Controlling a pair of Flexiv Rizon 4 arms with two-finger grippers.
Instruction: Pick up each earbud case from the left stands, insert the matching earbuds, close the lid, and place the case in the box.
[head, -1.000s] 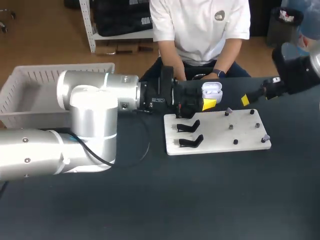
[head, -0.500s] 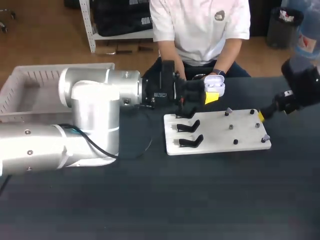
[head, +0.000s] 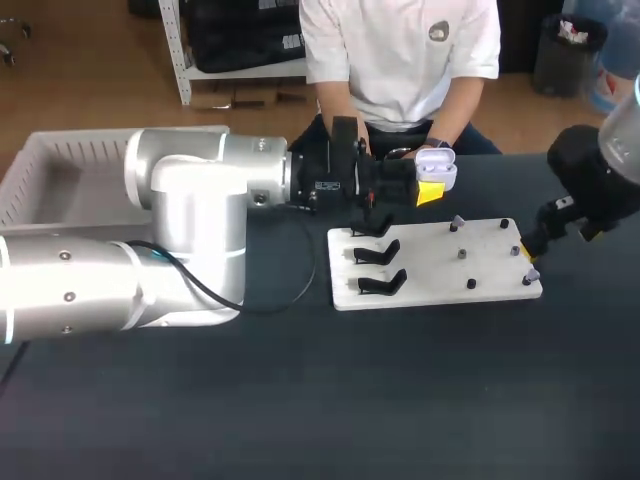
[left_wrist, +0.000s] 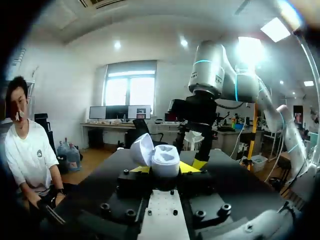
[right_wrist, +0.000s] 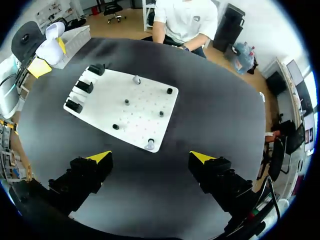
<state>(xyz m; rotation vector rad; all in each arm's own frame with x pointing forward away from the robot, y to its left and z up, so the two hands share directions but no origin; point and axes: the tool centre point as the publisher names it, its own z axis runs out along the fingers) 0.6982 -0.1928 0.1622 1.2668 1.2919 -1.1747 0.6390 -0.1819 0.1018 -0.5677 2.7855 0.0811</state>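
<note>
At the far left of the dark table (head: 350, 400) sits a white slatted plastic box (head: 80, 138), its open top facing up. Beside it the thick silver left arm (head: 190, 230) comes in and stretches level toward the middle of the table. The left tool (left_wrist: 165, 169) is clamped on a small glossy white earbud case (head: 437, 166), with one yellow-tipped finger pressed against each side of the case's body. The case is held in the air with its lid swung open. In the head view it is just past the far edge of a flat white rectangular board (head: 430, 290) and does not touch it. Whether anything sits inside the case cannot be told. Three black angled stands (head: 378, 252) stand in a row along the board's left side, and small dark pegs (head: 462, 254) are scattered over its right half. Further right, the silver right arm (head: 590, 180) comes in from the table's right side. The right tool (right_wrist: 151, 157) hangs above the board's right edge, near its nearer corner. Its fingers are spread wide apart with only the table and the board's corner showing between them.
</note>
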